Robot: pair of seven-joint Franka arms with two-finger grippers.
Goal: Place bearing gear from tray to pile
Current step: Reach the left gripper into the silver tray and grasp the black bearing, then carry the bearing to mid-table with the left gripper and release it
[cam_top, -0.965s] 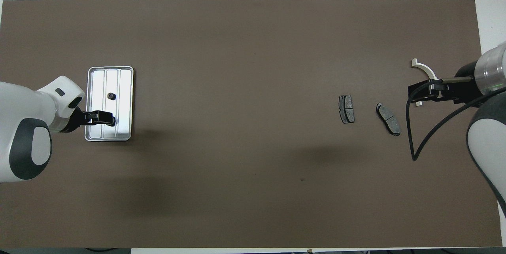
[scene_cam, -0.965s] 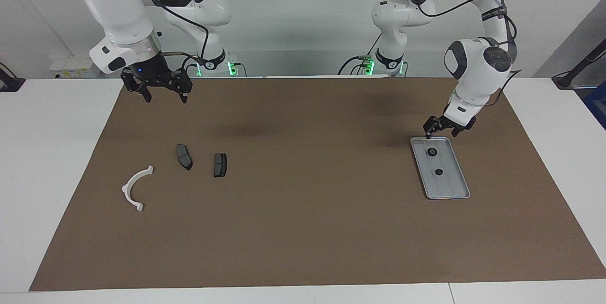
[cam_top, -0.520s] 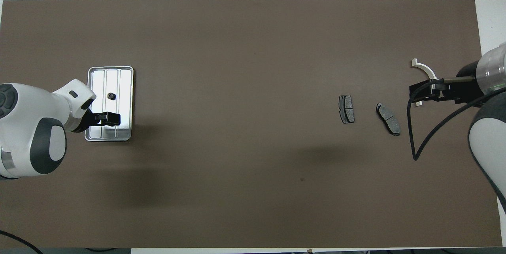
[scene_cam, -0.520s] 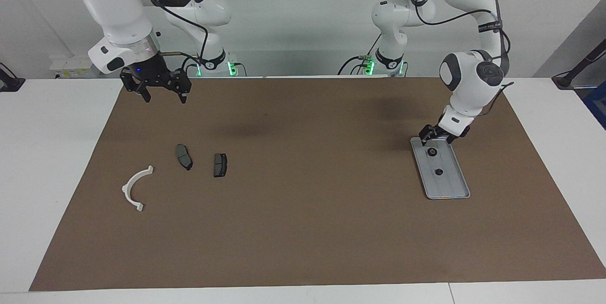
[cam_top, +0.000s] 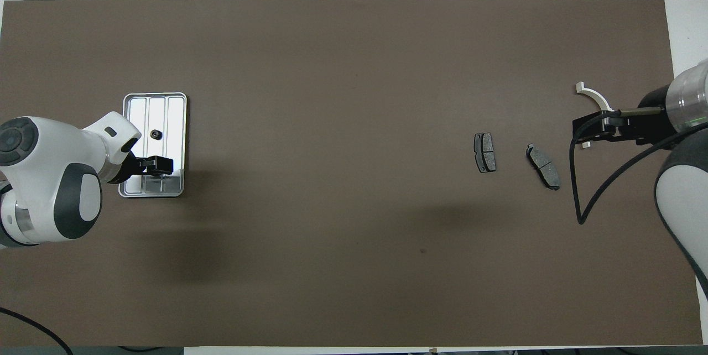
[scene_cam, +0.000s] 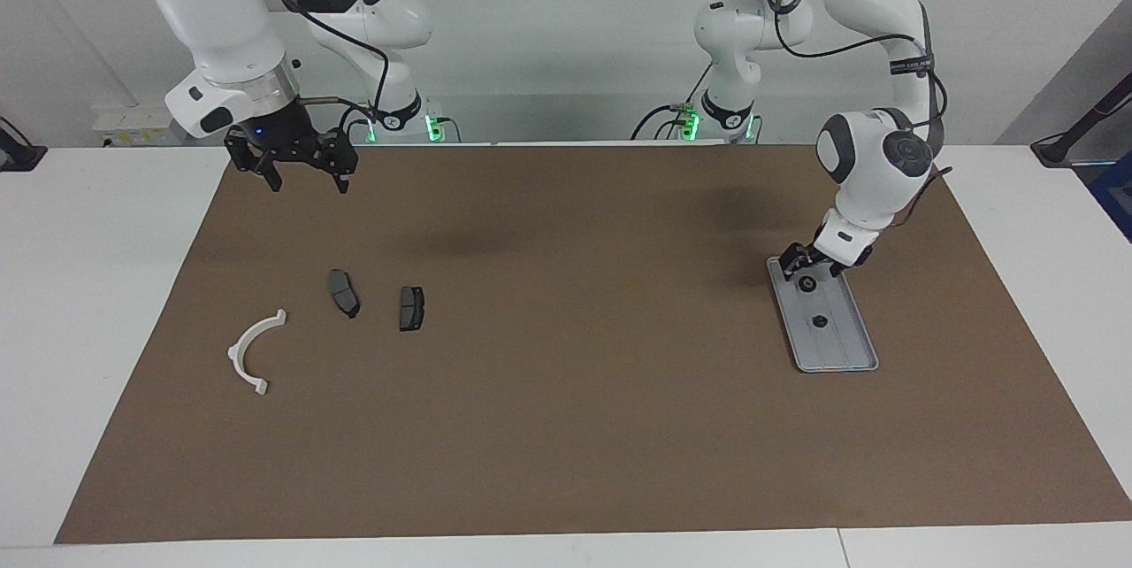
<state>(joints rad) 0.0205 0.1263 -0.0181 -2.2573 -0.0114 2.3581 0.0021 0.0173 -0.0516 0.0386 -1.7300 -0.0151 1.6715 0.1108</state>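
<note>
since a second ago the left gripper (scene_cam: 809, 262) has dropped from above the tray's rim to sit low over the bearing gear (scene_cam: 806, 283) nearer the robots, jaws spread and holding nothing. that gear lies in the tray (scene_cam: 851, 347) at the left arm's end of the table; a second gear (scene_cam: 820, 320) lies farther along the same tray. to do this step well, i'd centre the fingertips either side of the small round part, come straight down and close squarely so it doesn't skid along the ridges. the right gripper (scene_cam: 303, 179) waits open above the mat, by the pile: bracket (scene_cam: 253, 350) and two plates (scene_cam: 344, 293) (scene_cam: 411, 308). otherwise nothing differs; gears, tray and pile lie as before.
</note>
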